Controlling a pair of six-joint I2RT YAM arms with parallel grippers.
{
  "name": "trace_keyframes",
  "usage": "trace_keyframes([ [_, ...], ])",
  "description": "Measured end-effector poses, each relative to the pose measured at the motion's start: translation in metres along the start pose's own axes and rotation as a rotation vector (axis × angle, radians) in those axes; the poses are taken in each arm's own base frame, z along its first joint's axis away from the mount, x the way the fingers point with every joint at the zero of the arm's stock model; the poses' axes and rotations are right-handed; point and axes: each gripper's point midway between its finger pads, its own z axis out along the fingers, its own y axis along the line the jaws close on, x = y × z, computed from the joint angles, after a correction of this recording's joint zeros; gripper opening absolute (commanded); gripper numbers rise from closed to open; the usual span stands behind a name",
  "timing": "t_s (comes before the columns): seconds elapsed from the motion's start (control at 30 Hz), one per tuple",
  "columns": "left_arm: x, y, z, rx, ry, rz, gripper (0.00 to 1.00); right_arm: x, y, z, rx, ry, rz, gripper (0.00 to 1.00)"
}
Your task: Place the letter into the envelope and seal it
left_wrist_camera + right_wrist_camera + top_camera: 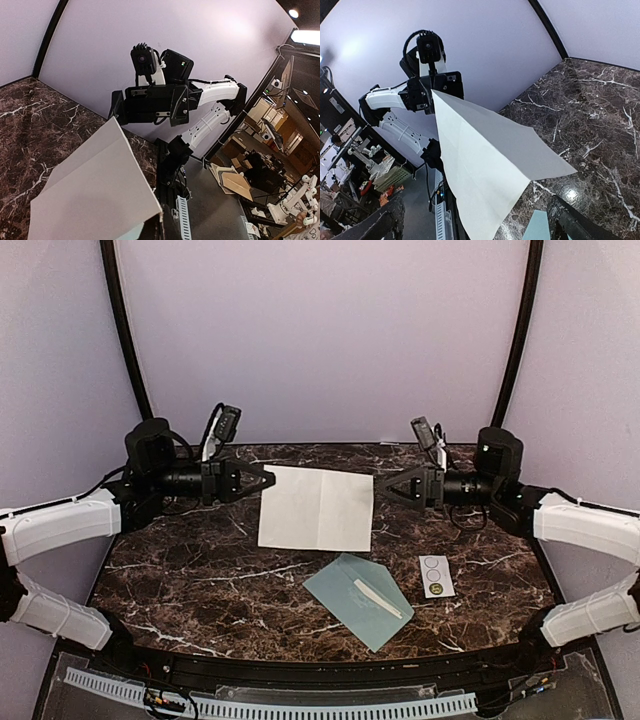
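Item: dark brown marble-patterned table [180, 570], carrying the envelope, the strip and the sliver. Item: the letter [316, 508], a large off-white creased paper sheet, is held up in the air above the table. Item: the envelope [345, 612], a pale blue-green paper rectangle, is resting at the letter's 5 o'clock, apart from it. Item: left gripper [268, 478], jaws together, is pinching the letter's 9 o'clock edge. Item: right gripper [379, 487], jaws standing wide apart, is holding nothing at the letter's 3 o'clock edge. Item: small white strip with three circles [436, 576], lying at the envelope's 2 o'clock. Item: narrow white sliver [378, 598], lying on the envelope.
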Motion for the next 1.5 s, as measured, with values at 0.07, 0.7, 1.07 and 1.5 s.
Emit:
trace_keyframes([
  [0.07,-0.002,-0.001,0.000,0.006,-0.006,0.001,0.00,0.012,-0.004,0.008,0.001,0.026,0.020,0.95],
  [0.7,0.004,-0.016,0.000,0.065,0.082,-0.031,0.00,-0.023,0.010,0.030,0.060,0.052,-0.252,0.92],
  [1.07,0.013,-0.014,0.001,0.073,0.146,-0.070,0.00,0.011,0.022,0.074,0.011,0.308,-0.321,0.64],
  [1.5,0.028,-0.007,0.004,0.083,0.203,-0.128,0.00,0.051,0.023,0.094,-0.050,0.492,-0.310,0.07],
])
